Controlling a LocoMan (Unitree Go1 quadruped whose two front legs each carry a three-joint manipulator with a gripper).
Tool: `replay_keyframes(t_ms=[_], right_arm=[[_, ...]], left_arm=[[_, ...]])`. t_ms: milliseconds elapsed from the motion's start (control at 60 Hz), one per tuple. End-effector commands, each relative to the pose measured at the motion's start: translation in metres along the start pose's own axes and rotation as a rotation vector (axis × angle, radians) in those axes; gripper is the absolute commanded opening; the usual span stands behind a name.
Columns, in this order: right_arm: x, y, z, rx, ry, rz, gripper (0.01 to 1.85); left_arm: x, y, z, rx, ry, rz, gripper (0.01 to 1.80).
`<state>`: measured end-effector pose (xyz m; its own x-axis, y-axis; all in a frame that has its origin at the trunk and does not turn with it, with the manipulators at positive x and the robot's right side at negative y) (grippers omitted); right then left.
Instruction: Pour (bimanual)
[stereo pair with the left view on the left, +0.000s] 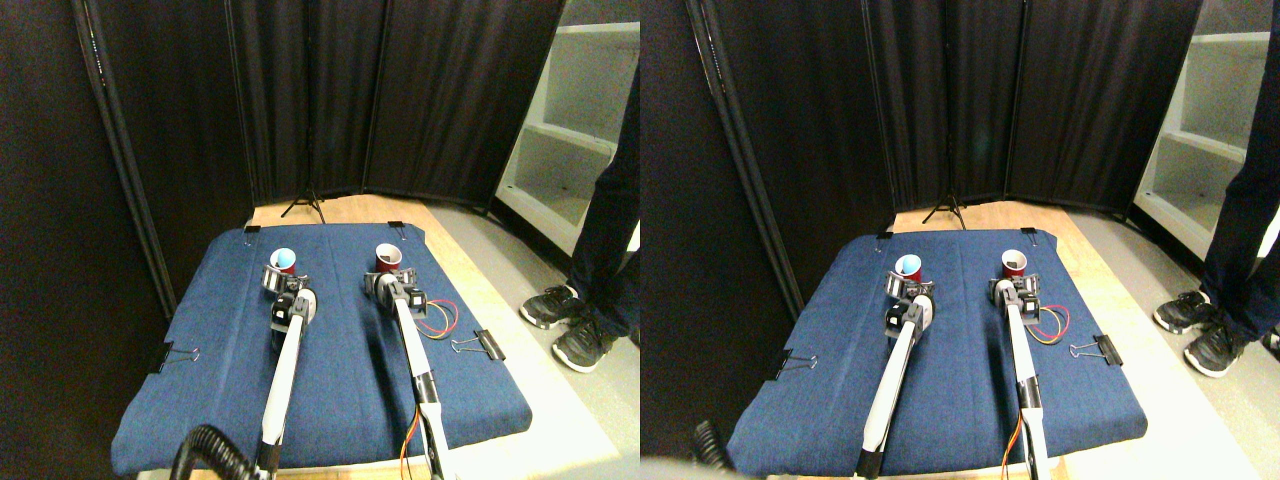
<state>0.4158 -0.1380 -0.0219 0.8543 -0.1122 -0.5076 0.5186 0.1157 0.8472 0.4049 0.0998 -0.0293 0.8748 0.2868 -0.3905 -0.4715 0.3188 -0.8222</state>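
Observation:
Two red cups stand upright on the blue cloth (330, 330). The left cup (283, 261) shows a pale blue inside; the right cup (388, 257) looks dark inside. My left gripper (279, 280) sits right at the near side of the left cup, its jaws around the cup's base. My right gripper (383, 279) is just in front of the right cup, touching or nearly touching it. Both pale arms reach up from the bottom edge. The lower parts of both cups are hidden behind the grippers.
Black binder clips (484, 345) hold the cloth to the table at its edges. Black curtain panels (330, 100) close off the back and left. A person's legs and dark shoes (570, 320) stand on the floor at the right, beside white shelves (580, 130).

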Motion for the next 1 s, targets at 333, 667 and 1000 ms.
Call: replay_keyframes(t_ms=[333, 667, 1000], right_arm=[[-0.022, 0.009, 0.005, -0.027, -0.013, 0.108, 1.13], [-0.041, 0.001, 0.008, -0.027, -0.013, 0.155, 1.08], [-0.060, -0.007, 0.004, -0.017, -0.008, 0.216, 0.92]], left_arm=[[-0.021, 0.018, 0.014, 0.025, -0.021, -0.045, 0.84], [-0.039, 0.026, 0.021, -0.030, 0.006, -0.098, 0.85], [-0.059, 0.027, 0.015, -0.085, 0.064, -0.101, 0.76]])
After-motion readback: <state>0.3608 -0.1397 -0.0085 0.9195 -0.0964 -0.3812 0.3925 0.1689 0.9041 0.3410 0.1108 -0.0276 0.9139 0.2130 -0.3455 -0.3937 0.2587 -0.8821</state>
